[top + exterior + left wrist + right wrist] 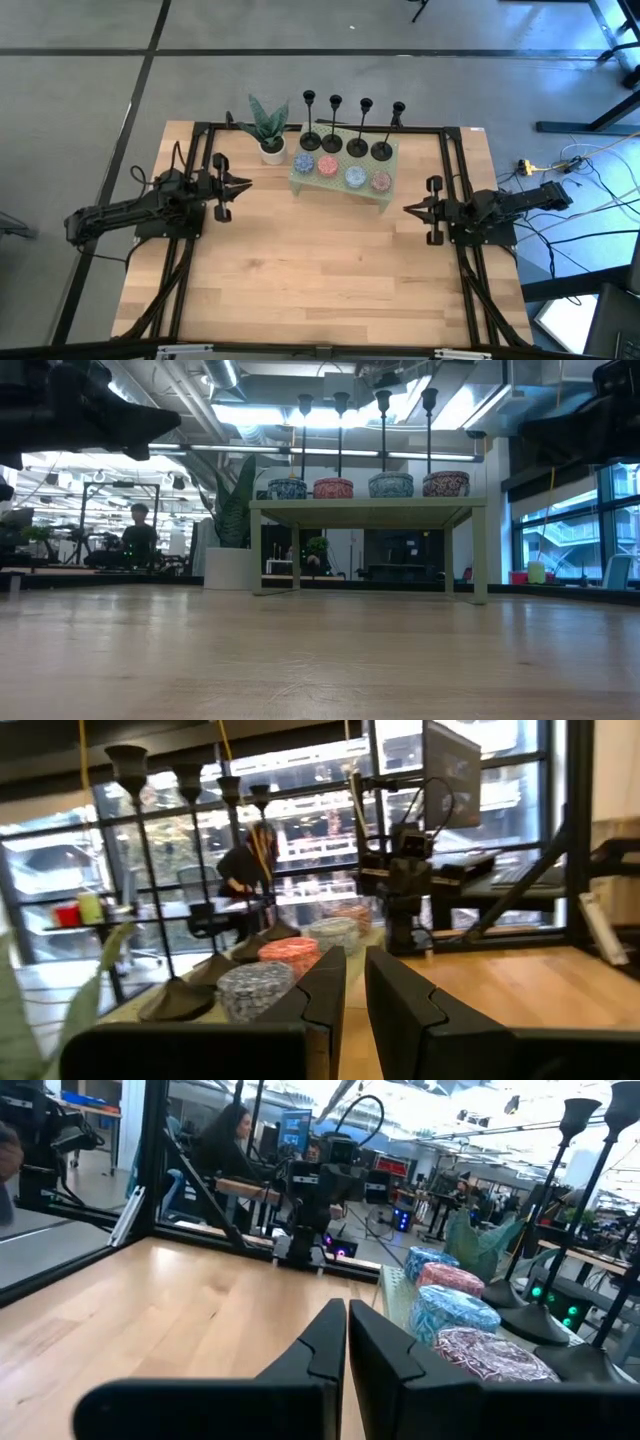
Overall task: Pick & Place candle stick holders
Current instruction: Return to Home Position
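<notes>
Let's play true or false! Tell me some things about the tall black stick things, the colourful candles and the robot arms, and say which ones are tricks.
1. Four candle stick holders stand in a row on the green shelf. True.
2. The left gripper is holding a holder. False: the left gripper and the right gripper both hold nothing, and each waits off to its own side of the shelf.
3. Four round candles sit on the shelf next to the holders. True.
4. The plant stands on the shelf too. False: the plant, in its white pot, stands on the wooden table beside the shelf.
</notes>
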You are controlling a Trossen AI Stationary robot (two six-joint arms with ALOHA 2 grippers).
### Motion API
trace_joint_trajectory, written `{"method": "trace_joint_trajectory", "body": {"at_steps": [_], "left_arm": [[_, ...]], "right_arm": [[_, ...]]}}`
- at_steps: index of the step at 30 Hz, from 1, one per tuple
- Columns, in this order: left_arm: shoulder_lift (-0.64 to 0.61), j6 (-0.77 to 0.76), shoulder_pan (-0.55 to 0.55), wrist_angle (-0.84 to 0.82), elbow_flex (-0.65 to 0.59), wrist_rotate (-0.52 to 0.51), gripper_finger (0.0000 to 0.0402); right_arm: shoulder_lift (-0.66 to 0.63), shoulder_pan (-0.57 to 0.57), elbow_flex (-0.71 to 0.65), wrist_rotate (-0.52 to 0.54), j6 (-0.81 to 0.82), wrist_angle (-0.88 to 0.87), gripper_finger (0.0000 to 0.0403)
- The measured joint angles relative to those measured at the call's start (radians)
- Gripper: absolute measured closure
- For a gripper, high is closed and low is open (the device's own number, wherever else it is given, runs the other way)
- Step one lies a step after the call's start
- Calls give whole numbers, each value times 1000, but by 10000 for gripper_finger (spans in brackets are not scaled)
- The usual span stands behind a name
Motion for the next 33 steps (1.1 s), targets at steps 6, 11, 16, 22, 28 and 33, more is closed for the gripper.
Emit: {"method": "trace_joint_trajectory", "body": {"at_steps": [6, 11, 16, 22, 28, 33], "left_arm": [[0, -92, 7, -38, 0, -108, 365], [0, -139, 7, -203, 0, -222, 365], [11, -189, 5, -274, 0, -211, 364], [10, -130, 5, -232, 0, -171, 364], [20, -129, 4, -284, 0, -77, 364], [20, -158, 4, -288, 0, -87, 364]], "right_arm": [[0, -2, 0, 0, -1, 0, 382], [0, -2, 0, 0, -4, 0, 382], [0, -2, 0, 1, -5, 0, 382], [0, -2, 0, 3, -5, 0, 382], [1, -2, 0, 3, -5, 0, 382], [1, -2, 0, 3, -5, 0, 382]]}}
